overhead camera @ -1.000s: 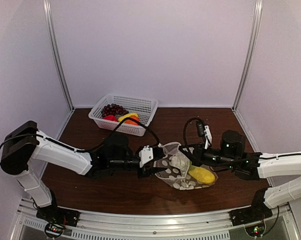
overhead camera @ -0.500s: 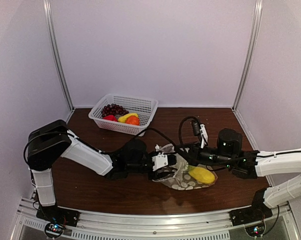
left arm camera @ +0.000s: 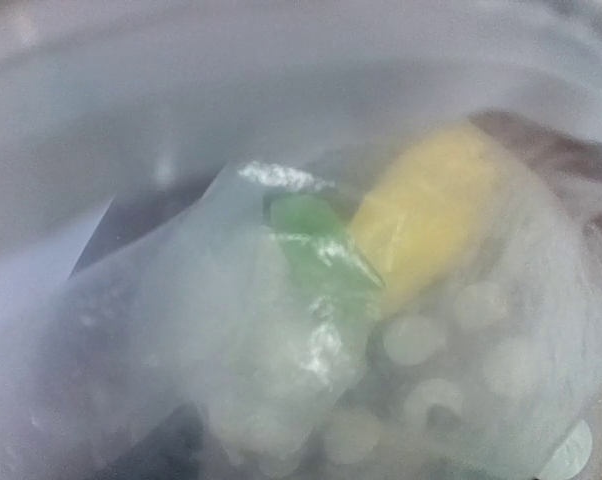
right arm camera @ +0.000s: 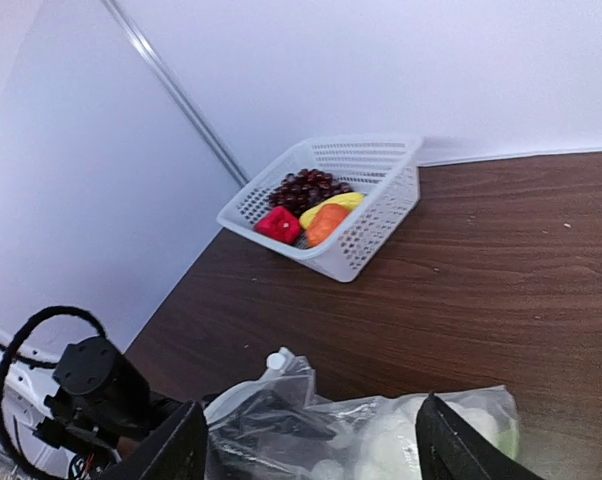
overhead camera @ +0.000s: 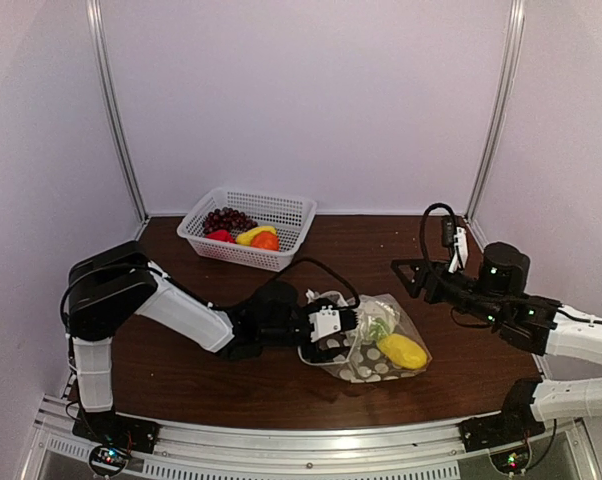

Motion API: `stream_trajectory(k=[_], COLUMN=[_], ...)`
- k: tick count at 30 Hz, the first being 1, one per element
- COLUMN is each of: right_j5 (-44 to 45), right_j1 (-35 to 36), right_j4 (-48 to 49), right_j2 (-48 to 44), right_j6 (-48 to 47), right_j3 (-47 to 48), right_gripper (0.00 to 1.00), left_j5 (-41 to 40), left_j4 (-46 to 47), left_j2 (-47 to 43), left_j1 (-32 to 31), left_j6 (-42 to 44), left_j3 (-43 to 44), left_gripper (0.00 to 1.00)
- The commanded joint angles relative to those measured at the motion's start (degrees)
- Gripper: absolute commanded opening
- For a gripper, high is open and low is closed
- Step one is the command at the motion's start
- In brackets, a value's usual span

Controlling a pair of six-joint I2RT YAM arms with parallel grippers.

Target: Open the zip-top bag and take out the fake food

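The zip-top bag [overhead camera: 371, 350] lies near the table's middle, clear with white dots, and shows low in the right wrist view [right arm camera: 381, 430]. It holds fake food: a yellow piece [overhead camera: 402, 351] [left arm camera: 431, 210], a green bit [left arm camera: 316, 235] and a white lumpy piece [left arm camera: 281, 340]. My left gripper [overhead camera: 331, 336] is pushed into the bag's left mouth, jaws spread under the plastic; its fingers are hidden in its own blurred view. My right gripper [overhead camera: 403, 275] [right arm camera: 316, 450] hangs open above and right of the bag, holding nothing.
A white lattice basket [overhead camera: 286, 212] [right arm camera: 381, 225] stands at the back left with a dark grape bunch [overhead camera: 226, 218], a red piece [right arm camera: 279, 224], a yellow piece [right arm camera: 333, 202] and an orange piece [overhead camera: 265, 240]. Metal frame posts stand at the back corners.
My right gripper opened, let go of the bag and drew back up and to the right. My left gripper spread wider and pushed deeper into the bag's mouth.
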Motion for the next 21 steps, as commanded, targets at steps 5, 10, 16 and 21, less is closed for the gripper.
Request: stream_trajectory(k=[5,10,16,21], right_j5=[1.5,-1.2,-4.3,-8.0], right_j1=[-10.0,-11.7,-13.9,-14.5], right_j4=[-11.4,-7.4,-2.2,2.8], right_j2=[1.5,8.0,15.7,22.4], right_j6=[2.4,2.3,1.2,0.8], right_j3=[-4.3,-5.1,-4.6,-3.6], right_gripper=[0.73,0.73,0.72,0.69], left_j5=[4.5,5.2,4.2,2.9], left_j4=[4.8,3.8,3.0,2.6], left_j2=[1.6,2.6,4.1,5.6], left_j1=[-0.1,-0.1,-0.2,-0.2], left_j6=[1.4,2.1,2.5,2.4], left_j3=[0.3,1.2,2.7,4.5], left_gripper=[0.68,0.64,0.65,0.73])
